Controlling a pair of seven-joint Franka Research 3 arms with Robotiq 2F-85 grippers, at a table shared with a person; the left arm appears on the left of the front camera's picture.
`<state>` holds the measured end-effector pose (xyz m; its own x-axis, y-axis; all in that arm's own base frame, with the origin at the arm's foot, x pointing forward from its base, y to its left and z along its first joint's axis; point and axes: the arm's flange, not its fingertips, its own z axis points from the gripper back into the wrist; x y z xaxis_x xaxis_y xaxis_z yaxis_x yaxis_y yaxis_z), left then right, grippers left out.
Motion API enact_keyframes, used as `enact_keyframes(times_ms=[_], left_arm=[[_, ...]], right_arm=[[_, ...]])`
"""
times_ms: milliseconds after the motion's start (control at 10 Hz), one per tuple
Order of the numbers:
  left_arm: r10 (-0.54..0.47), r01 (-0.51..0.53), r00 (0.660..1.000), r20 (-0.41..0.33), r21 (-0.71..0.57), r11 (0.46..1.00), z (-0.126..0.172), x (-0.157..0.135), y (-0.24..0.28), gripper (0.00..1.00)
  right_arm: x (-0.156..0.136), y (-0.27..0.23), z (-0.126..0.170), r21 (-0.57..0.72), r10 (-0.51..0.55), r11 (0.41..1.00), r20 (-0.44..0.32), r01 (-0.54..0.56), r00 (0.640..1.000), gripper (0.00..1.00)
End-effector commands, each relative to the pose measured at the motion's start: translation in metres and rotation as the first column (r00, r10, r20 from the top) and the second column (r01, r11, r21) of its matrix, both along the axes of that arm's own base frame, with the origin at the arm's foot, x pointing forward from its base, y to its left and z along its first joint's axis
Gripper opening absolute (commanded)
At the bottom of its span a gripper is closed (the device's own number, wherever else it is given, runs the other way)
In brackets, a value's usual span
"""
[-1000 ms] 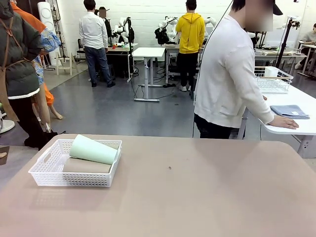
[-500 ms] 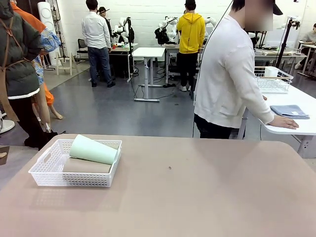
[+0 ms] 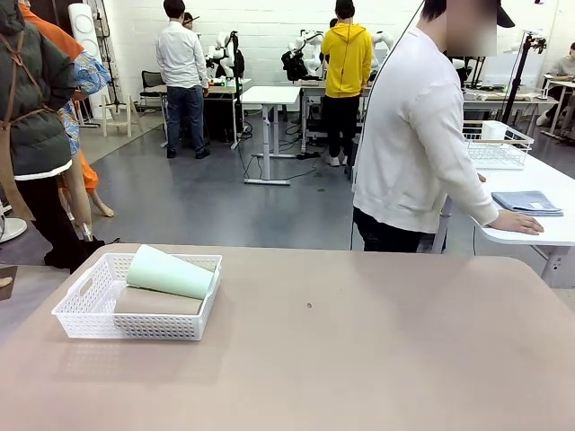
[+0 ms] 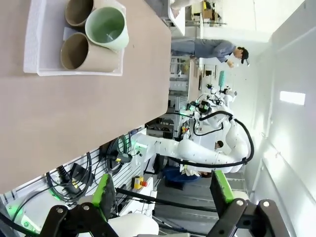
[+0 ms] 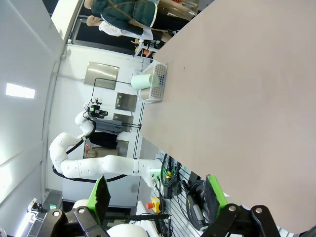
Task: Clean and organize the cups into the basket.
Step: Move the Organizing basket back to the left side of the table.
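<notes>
Front view: the white basket (image 3: 137, 308) sits on the bench (image 3: 359, 359) near its left edge. A mint cup (image 3: 171, 272) lies on its side across the top of the basket, wide mouth to the left, resting on a brown cup (image 3: 157, 303) that lies flat beneath it. A person (image 3: 418, 135) in a white top stands beyond the far edge of the bench, turned to the right, with one hand (image 3: 517, 222) resting on a neighbouring white table near a folded blue cloth (image 3: 527, 202).

Left wrist view: the left gripper (image 4: 163, 190) has its green-padded fingers spread wide, with nothing between them. Far off, the basket (image 4: 39, 69) holds three cups seen mouth-on: two brown cups (image 4: 79, 49) and the mint cup (image 4: 107, 27) lying on top of them.

Right wrist view: the right gripper (image 5: 158, 195) is likewise spread wide and empty, held near the bench edge. The basket (image 5: 155, 86) with the mint cup (image 5: 143, 80) lies well apart, at the far end of the bench.
</notes>
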<state>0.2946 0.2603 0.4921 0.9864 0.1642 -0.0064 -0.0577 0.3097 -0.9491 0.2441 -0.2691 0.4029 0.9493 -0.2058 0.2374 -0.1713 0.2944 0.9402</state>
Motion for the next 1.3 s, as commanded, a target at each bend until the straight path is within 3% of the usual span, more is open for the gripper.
enact_keyframes(times_ms=[0, 100, 1200], left_arm=[[-0.004, 0.005, 0.999, 0.047, -0.032, 0.999, 0.0056, 0.0068, -0.0038, 1.0], [0.0, 0.0, 1.0, 0.0, 0.0, 1.0, 0.0, 0.0, 0.0, 1.0], [0.0, 0.0, 1.0, 0.0, 0.0, 1.0, 0.0, 0.0, 0.0, 1.0]], right_arm=[[-0.0023, 0.0003, -0.0001, -0.001, 0.013, 1.0, -0.003, -0.013, 1.0, 1.0], [-0.0023, 0.0003, -0.0001, -0.001, 0.013, 1.0, -0.003, -0.013, 1.0, 1.0], [-0.0023, 0.0003, -0.0001, -0.001, 0.013, 1.0, -0.003, -0.013, 1.0, 1.0]])
